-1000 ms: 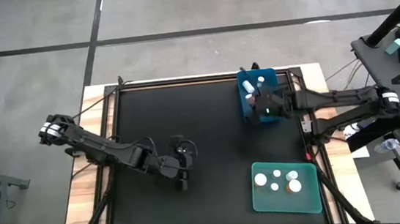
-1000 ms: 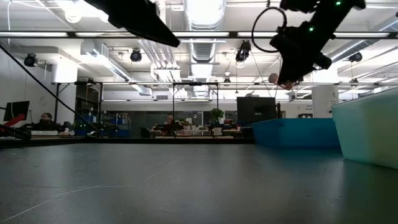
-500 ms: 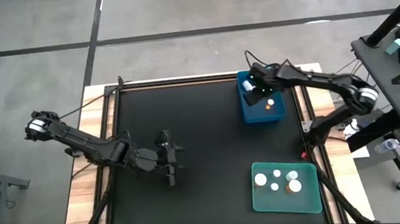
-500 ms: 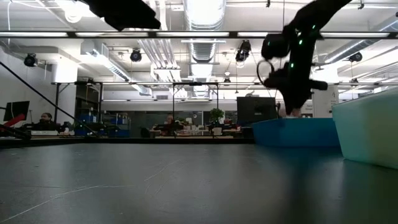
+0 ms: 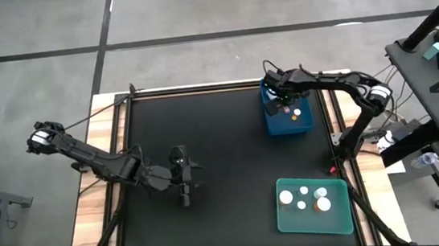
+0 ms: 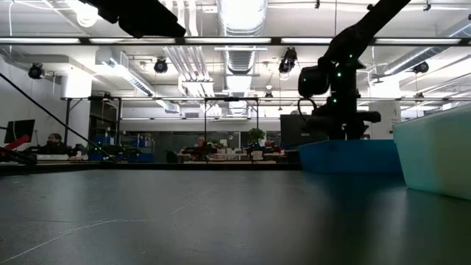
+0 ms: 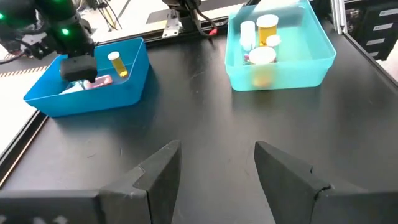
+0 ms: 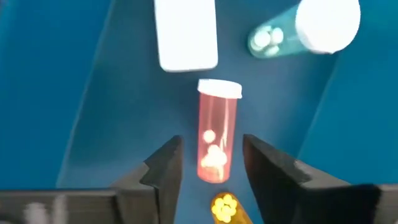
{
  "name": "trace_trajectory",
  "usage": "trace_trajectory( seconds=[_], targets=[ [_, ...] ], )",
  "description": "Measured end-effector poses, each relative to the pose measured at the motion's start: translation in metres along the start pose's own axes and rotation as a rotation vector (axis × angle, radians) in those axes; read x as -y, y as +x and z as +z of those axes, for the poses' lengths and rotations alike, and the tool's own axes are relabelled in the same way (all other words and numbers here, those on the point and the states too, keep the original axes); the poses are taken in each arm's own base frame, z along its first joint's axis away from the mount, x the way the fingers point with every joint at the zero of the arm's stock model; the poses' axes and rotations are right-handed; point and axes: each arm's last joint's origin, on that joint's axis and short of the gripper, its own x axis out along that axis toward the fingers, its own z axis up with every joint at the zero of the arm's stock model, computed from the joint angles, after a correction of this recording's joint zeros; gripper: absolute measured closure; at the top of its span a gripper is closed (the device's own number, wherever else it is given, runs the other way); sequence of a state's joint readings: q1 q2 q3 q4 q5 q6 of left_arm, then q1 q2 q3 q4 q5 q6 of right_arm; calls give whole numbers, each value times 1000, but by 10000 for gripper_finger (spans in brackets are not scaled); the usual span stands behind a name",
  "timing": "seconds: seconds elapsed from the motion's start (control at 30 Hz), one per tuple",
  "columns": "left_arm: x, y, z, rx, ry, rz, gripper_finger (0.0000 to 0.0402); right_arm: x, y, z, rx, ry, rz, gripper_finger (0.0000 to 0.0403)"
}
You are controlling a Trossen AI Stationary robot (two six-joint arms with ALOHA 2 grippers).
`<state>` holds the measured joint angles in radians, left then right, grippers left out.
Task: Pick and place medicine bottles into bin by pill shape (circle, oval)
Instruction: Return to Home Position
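Observation:
My right gripper (image 5: 280, 99) is open and low inside the blue bin (image 5: 305, 124) at the table's far right. Its fingers stand on either side of a pink bottle with a white cap (image 8: 215, 146) that lies on its side on the bin's floor. I see a gap on each side of the bottle. A white bottle (image 8: 185, 34), a clear bottle with a white cap (image 8: 305, 28) and an amber bottle (image 8: 226, 208) also lie in that bin. My left gripper (image 5: 184, 192) is open and empty above the table's middle left.
A teal bin (image 5: 294, 222) at the near right holds several white-capped bottles (image 5: 301, 195). In the left wrist view both show, the blue bin (image 7: 106, 102) and the teal bin (image 7: 280, 74). Bare black mat (image 5: 223, 155) lies between the arms. The room beyond holds desks and people.
My right gripper has gone toward the table's far edge and down, from above the blue bin into it. An amber bottle now shows in that bin where the gripper stood before. My left gripper has drawn back a little toward the table's left edge.

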<state>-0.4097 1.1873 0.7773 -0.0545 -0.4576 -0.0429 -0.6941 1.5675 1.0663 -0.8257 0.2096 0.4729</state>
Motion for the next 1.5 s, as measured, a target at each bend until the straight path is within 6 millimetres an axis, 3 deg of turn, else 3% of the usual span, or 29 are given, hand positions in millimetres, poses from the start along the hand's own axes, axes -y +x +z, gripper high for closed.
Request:
trace_trajectory(
  seconds=[0.13,0.3,0.5,0.73,0.9,1.03,1.5],
  targets=[
    [1,0,-2,-21,12,-1,214,-1,-13,4,30,-2,16,207],
    [4,-2,-6,-51,33,-14,214,-10,-49,-7,138,-46,89,192],
    [8,-5,-5,-44,60,-32,214,-36,-94,-49,345,-200,270,199],
    [7,-10,-18,-57,83,-40,214,-64,-119,-113,633,-513,540,204],
    [0,-23,-26,23,43,-41,214,-71,-118,-154,817,-672,672,204],
    [-9,-37,-40,96,7,-34,214,-68,-109,-176,933,-736,732,204],
    [-34,-72,-88,284,-114,62,214,-21,-85,-203,1297,-756,896,204]
  ],
)
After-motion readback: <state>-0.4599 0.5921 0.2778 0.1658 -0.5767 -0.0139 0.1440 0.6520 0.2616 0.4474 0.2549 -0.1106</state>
